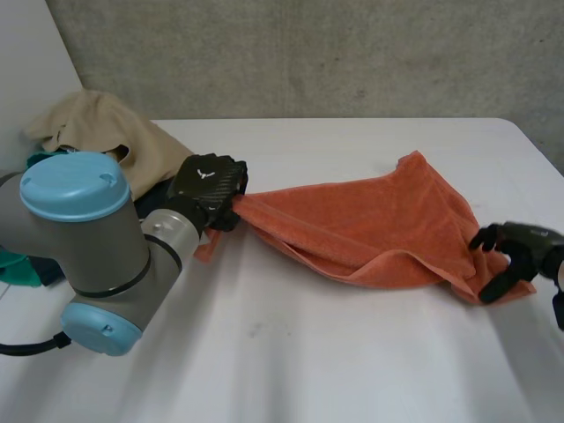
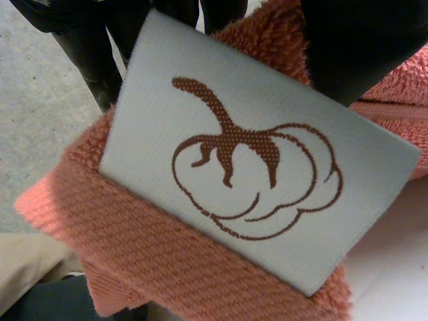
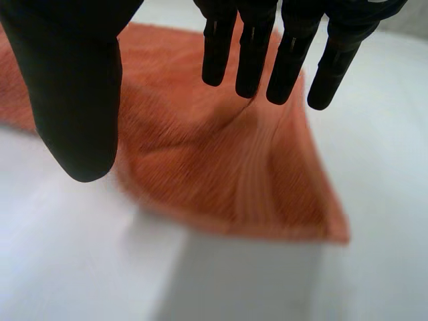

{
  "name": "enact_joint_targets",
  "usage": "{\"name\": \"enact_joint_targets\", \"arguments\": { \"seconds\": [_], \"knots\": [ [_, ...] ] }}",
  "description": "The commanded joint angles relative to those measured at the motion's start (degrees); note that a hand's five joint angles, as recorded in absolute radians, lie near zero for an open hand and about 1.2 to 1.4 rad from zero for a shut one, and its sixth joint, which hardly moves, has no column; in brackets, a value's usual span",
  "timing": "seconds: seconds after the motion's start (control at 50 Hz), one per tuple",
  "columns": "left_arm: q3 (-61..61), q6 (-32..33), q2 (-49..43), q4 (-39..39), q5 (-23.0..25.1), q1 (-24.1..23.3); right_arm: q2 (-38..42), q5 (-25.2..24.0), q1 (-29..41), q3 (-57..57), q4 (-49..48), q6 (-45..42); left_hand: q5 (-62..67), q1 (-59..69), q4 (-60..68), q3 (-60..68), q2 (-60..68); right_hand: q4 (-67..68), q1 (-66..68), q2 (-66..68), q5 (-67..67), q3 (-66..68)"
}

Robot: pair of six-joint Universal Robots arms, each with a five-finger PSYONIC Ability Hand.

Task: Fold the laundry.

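One orange towel (image 1: 370, 225) corner is being pinched by the left hand (image 1: 208, 185); the open right hand (image 1: 520, 251) is hovering and should be pinching the opposite corner firmly.

White table (image 1: 352, 370); grey wall (image 1: 308, 53) behind

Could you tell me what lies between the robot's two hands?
The orange towel, as the head view shows: the left hand grips one end, and the other corner lies under the open right hand. Nothing else lies there.
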Motion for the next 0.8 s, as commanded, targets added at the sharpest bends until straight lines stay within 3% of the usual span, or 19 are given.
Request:
{"name": "enact_joint_targets", "arguments": {
  "seconds": [0.02, 0.32, 0.38, 0.4, 0.42, 0.46, 0.54, 0.64, 0.72, 0.8],
  "knots": [
    [0.1, 0.1, -0.2, 0.0, 0.1, 0.4, 0.3, 0.0, 0.9, 5.2, -6.6, -0.9, 13.7, 15.1, 11.2, 11.6, 11.3, 4.1, 2.8, 3.1, 4.5, 3.4],
    [0.1, 0.0, -0.2, 0.0, 0.1, 1.0, 6.0, 2.3, 1.4, 4.5, -13.8, -1.9, 13.7, 15.1, 11.2, 11.6, 11.3, 9.9, 8.7, 9.0, 10.4, 9.3],
    [0.1, 0.0, -0.2, -0.1, -0.1, 1.0, 7.2, 2.9, 2.5, 3.2, -13.8, -1.9, 13.7, 15.1, 11.2, 11.6, 11.3, 24.0, 22.8, 23.1, 24.5, 23.4],
    [0.1, -0.1, -0.1, -0.1, -0.2, 1.0, 7.4, 2.9, 3.0, 2.3, -13.8, -1.9, 13.7, 15.1, 11.2, 11.6, 11.3, 45.1, 43.8, 44.1, 45.5, 44.4],
    [0.1, -0.2, 0.1, -0.6, -0.3, 1.0, 7.3, 3.1, 2.8, 1.9, -13.7, -1.9, 13.7, 15.1, 11.2, 11.6, 11.3, 54.6, 53.3, 53.6, 55.0, 53.9],
    [0.1, -0.2, 0.4, -0.8, -0.3, 1.1, 7.1, 3.5, 2.7, 1.0, -13.5, -1.9, 13.7, 15.1, 11.2, 11.6, 11.3, 54.6, 53.4, 53.7, 55.1, 54.0],
    [-0.1, -0.6, 4.2, -2.5, -0.3, 1.4, 2.2, 3.9, 2.4, -1.3, -12.2, -2.4, 13.7, 15.1, 11.2, 11.6, 11.3, 54.6, 53.4, 53.7, 55.1, 54.0],
    [0.0, -1.1, 9.9, -9.4, -0.2, 1.9, -11.5, 3.6, 0.2, -6.8, 0.9, -14.4, 13.7, 15.1, 11.2, 11.6, 11.3, 54.6, 53.4, 53.7, 55.1, 54.0],
    [0.8, -0.5, 14.3, -19.1, 0.1, 2.0, -15.2, 3.7, -4.2, -12.4, 10.1, -24.8, 13.7, 15.1, 11.2, 11.6, 11.3, 54.6, 53.4, 53.7, 55.1, 54.0],
    [1.2, -0.4, 17.4, -24.6, 0.4, 1.7, -17.0, 4.3, -5.0, -17.4, 14.0, -29.7, 13.7, 15.1, 11.2, 11.6, 11.3, 54.6, 53.4, 53.7, 55.1, 54.0]
  ]
}}
